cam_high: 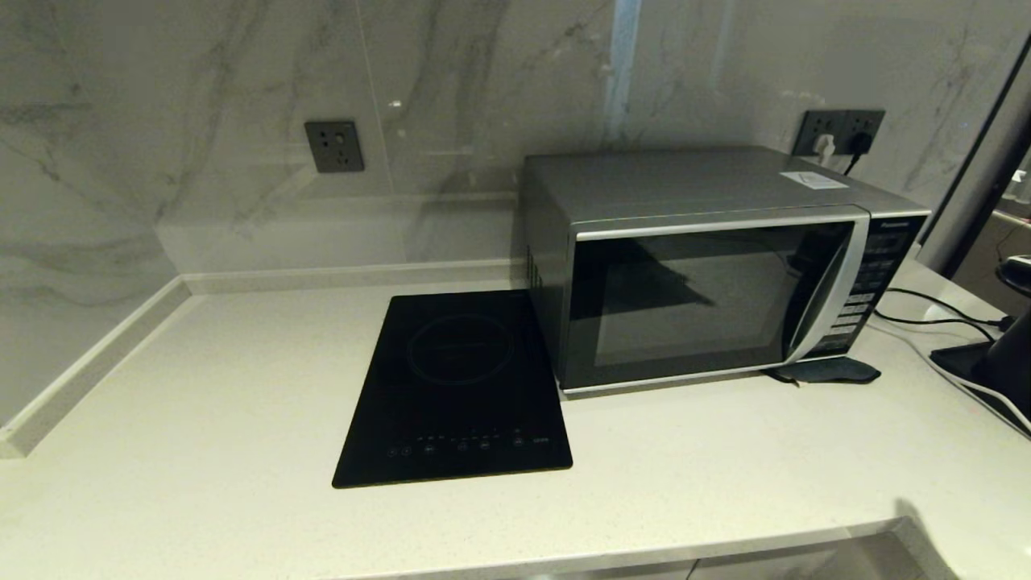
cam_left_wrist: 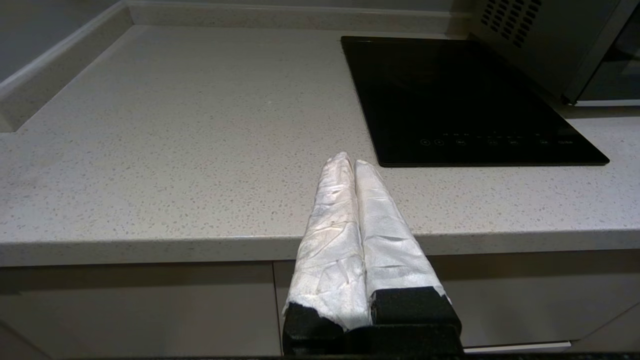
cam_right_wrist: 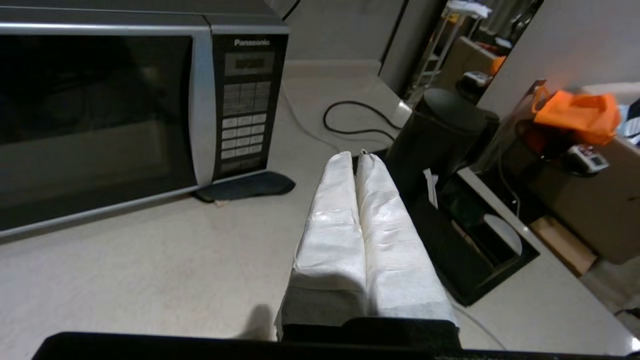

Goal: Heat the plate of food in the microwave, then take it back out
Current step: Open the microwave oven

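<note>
Head view first: the microwave (cam_high: 709, 266) sits on the counter (cam_high: 201, 387) with its door closed, right beside a black induction cooktop (cam_high: 455, 391). No plate of food anywhere on the counter, and the dark glass doesn't let me see whether it's inside. Neither arm shows up here. So I'd guess we're either at the very start or in the heating wait; hard to call.

Left wrist view: the left hand (cam_left_wrist: 349, 162) hangs off the front edge of the counter, white-wrapped fingers pressed together, holding nothing. Looks parked.

Right wrist view: the right hand (cam_right_wrist: 356, 159) is over the counter in front of the microwave's button panel (cam_right_wrist: 246, 107), fingers together too, empty. "Panasonic" reads clearly at the top of the panel; the button labels are too small to make out. A black kettle-like thing (cam_right_wrist: 440, 135) stands nearby.

Next move probably means getting a hand onto the curved door handle (cam_high: 830, 282) and pulling it open.
</note>
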### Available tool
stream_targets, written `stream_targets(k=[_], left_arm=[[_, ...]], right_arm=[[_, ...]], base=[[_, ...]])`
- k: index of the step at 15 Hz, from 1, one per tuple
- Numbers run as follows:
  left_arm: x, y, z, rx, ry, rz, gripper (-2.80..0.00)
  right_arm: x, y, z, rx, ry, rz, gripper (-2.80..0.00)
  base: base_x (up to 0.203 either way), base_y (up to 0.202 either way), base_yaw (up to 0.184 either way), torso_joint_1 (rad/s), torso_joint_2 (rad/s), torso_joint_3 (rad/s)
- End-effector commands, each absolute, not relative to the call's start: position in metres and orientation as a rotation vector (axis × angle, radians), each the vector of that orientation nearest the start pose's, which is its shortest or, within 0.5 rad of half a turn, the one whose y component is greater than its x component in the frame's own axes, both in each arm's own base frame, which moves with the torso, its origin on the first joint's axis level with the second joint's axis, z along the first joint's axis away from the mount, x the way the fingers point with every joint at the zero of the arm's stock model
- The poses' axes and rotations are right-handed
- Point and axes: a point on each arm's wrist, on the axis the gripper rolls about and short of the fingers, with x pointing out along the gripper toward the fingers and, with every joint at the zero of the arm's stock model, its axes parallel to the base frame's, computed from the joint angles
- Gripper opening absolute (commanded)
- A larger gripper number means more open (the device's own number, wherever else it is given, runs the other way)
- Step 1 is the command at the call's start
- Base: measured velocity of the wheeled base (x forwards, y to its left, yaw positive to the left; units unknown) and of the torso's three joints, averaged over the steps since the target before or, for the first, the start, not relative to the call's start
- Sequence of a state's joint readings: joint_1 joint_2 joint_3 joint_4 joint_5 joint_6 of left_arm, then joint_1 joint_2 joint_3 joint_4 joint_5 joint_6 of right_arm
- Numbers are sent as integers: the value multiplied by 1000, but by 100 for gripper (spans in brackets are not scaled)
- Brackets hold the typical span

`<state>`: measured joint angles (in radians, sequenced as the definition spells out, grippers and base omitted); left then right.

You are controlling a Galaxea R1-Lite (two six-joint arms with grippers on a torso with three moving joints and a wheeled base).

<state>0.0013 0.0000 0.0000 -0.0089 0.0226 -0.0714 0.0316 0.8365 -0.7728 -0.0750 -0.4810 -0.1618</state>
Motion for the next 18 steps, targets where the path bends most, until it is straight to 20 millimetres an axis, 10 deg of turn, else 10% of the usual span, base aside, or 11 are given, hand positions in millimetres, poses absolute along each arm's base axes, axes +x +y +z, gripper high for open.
stream_targets(k=[1, 8, 9, 18], left_arm=[[-23, 0, 76, -72, -9, 24, -280], [-23, 0, 76, -72, -9, 24, -280], [-23, 0, 76, -72, -9, 24, -280], [-23, 0, 76, -72, -9, 24, -280]], right_arm=[[118, 10, 273, -198, 82, -447, -280], [196, 53, 223, -275, 202, -500, -280], [207, 57, 215, -284, 218, -516, 0], [272, 67, 207, -335, 259, -742, 0]], base=[[0, 0, 0, 0, 0, 0], [0, 0, 0, 0, 0, 0], [0, 0, 0, 0, 0, 0], [0, 0, 0, 0, 0, 0]])
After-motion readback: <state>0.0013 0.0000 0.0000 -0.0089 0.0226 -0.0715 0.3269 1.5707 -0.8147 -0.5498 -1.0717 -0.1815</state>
